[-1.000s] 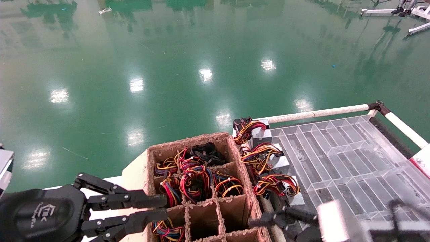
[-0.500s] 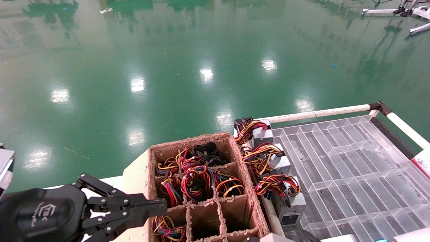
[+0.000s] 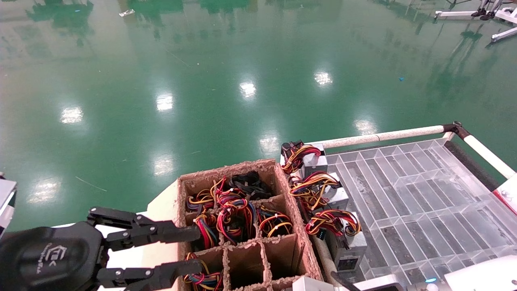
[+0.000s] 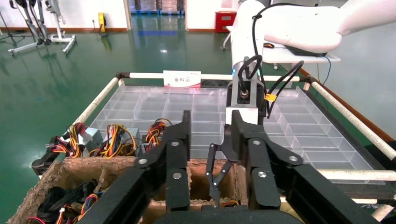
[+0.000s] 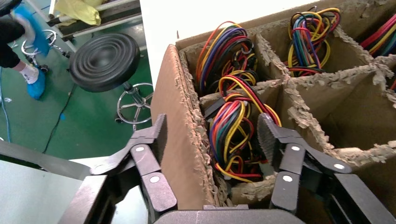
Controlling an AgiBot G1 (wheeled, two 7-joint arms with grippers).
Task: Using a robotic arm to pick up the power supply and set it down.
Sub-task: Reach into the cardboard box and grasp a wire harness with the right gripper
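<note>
Right end effector released above box; straddle power supply, avoid cardboard wall, clench below wires. Left end effector released beside box.

the left robotic arm shows a rounded, glossy black housing with a white logo, and its left gripper has two jointed black fingers dotted with silver screws. across the box, the other arm wears a smooth white shell, with looping black cables and a small yellow tag at its wrist.
</note>
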